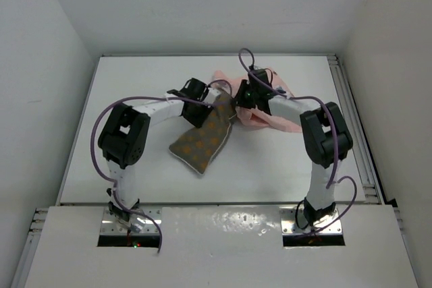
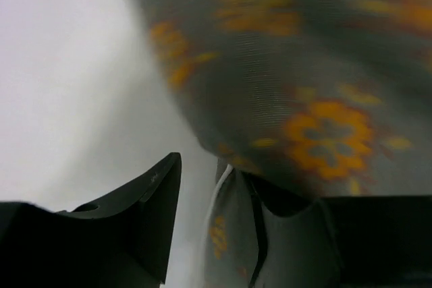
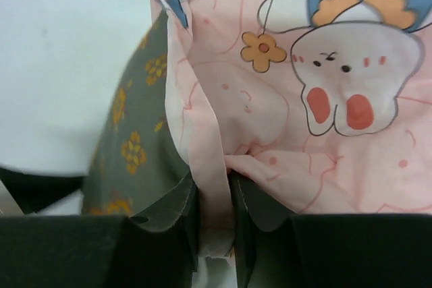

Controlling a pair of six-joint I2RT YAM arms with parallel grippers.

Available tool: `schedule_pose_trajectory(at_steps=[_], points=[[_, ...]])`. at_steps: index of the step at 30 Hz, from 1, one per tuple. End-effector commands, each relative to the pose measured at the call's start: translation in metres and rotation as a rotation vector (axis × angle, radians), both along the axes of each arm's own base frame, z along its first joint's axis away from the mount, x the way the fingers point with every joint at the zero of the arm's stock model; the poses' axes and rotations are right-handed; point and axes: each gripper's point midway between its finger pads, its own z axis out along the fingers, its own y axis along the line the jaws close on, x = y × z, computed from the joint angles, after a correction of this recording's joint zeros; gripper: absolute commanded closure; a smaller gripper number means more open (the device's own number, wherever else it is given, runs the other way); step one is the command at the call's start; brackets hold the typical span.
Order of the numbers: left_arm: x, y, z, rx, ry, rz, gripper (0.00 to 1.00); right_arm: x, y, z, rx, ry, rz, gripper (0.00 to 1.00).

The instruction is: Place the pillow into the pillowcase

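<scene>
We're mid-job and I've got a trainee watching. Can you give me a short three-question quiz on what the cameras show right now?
1. True or false: the right tool is pinching a fold of the pillowcase.
2. In the top view, the pillow lies: A) wholly inside the pillowcase; B) mostly out on the table, with its far end beside the pillowcase; C) off the table.
3. Fill in: in the left wrist view, the piped cloth edge between the left tool fingers belongs to the ____.

Key: 1 true; 2 B; 3 pillow.
</scene>
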Motion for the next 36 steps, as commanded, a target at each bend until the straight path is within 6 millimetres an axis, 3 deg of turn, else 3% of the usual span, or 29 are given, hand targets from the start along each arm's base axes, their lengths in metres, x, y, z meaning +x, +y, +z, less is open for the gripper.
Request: schedule_pose_trajectory(at_steps=[1,5,8,10,15,16,19,22,24,25,27,28,32,33,36], points=[[-0.038,-0.065,0.026,-0.156,-0.013,-0.220,0.63,0.002,0.061,0.017,0.065,-0.052,0.204,0.79],[-0.055,-0.078,0.035,-0.180,-0.016,-0.281,0.56,0.004,0.074,0.028,0.093,-0.102,0.241,0.79],[-0.057,-0.079,0.048,-0.196,-0.021,-0.298,0.53,0.000,0.066,0.027,0.098,-0.128,0.237,0.76],[-0.056,-0.079,0.063,-0.218,-0.030,-0.324,0.47,-0.003,0.060,0.029,0.092,-0.143,0.237,0.68],[-0.032,-0.065,0.126,-0.308,-0.135,-0.291,0.39,0.002,0.031,0.045,0.115,-0.166,0.184,0.50],[-0.024,-0.055,0.131,-0.310,-0.142,-0.261,0.39,0.002,0.029,0.048,0.122,-0.173,0.182,0.43],[-0.004,-0.040,0.148,-0.312,-0.194,-0.216,0.36,0.005,0.016,0.062,0.118,-0.200,0.179,0.35],[0.026,-0.015,0.147,-0.245,-0.272,-0.108,0.33,0.004,0.009,0.072,0.075,-0.211,0.191,0.27],[0.042,-0.008,0.132,-0.196,-0.274,-0.079,0.33,0.001,0.006,0.075,0.059,-0.207,0.202,0.23],[0.048,-0.002,0.113,-0.145,-0.246,-0.068,0.33,-0.003,0.003,0.077,0.047,-0.207,0.202,0.22],[0.058,-0.004,0.107,-0.116,-0.235,-0.083,0.32,-0.013,0.000,0.073,0.038,-0.194,0.203,0.21],[0.064,-0.003,0.094,-0.079,-0.208,-0.095,0.31,-0.017,-0.002,0.081,0.030,-0.215,0.201,0.21],[0.083,0.001,0.076,-0.041,-0.212,-0.066,0.32,-0.043,-0.011,0.068,-0.048,-0.213,0.200,0.19],[0.086,0.001,0.074,-0.040,-0.217,-0.053,0.33,-0.051,-0.005,0.066,-0.058,-0.216,0.222,0.18],[0.091,0.000,0.073,-0.049,-0.233,-0.036,0.51,-0.073,0.010,0.046,-0.072,-0.179,0.274,0.12]])
